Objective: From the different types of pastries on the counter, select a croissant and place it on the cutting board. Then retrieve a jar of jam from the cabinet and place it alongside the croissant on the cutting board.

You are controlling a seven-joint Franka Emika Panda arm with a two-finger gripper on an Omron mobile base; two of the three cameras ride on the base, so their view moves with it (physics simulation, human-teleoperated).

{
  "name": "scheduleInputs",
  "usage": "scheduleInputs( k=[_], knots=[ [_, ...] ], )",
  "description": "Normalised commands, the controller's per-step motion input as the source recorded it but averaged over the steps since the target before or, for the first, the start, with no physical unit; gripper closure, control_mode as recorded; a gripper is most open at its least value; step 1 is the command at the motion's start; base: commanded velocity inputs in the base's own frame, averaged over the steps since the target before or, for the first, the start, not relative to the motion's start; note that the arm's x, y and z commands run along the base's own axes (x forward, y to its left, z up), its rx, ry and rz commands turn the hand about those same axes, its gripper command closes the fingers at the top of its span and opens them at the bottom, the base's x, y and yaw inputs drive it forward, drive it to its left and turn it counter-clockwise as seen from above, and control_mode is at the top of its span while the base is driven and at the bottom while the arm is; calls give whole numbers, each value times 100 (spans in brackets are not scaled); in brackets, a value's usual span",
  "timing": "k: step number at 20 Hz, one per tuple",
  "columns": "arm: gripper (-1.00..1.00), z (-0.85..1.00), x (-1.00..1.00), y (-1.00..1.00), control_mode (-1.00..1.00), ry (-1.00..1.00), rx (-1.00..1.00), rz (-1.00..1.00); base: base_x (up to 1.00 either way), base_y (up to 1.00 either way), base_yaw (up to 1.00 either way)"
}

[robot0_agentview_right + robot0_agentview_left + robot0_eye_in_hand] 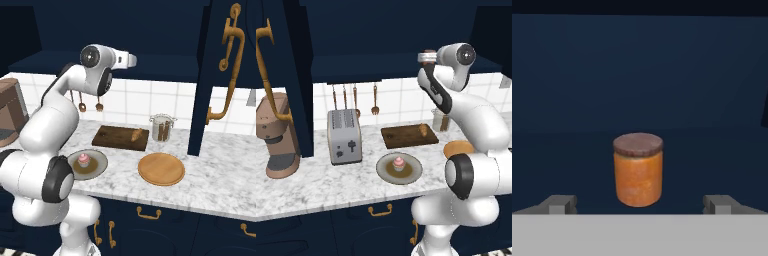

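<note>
Up in the dark navy wall cabinet, the small orange cylindrical jam jar with its brown lid stands upright on the shelf at twelve o'clock of the claw, whose jaws stand wide apart, empty. Rigid, smooth, likely slippery and light: best taken mid-body, below the lid.

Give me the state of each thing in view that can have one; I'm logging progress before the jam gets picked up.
tool: open, jaws apart, holding nothing, facing the jar
jar of jam: upright, lid on, standing in the cabinet, not gripped
croissant: lying on the cutting board
cupcake: upright on the grey plate
</note>
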Motion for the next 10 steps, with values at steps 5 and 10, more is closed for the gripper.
scheduleInputs(
  k=[5,10],
  knots=[
    [-100,-4,57,0,-100,0,-1,0,0,0,0],
    [-100,0,37,0,-100,0,0,0,0,0,0]
  ],
)
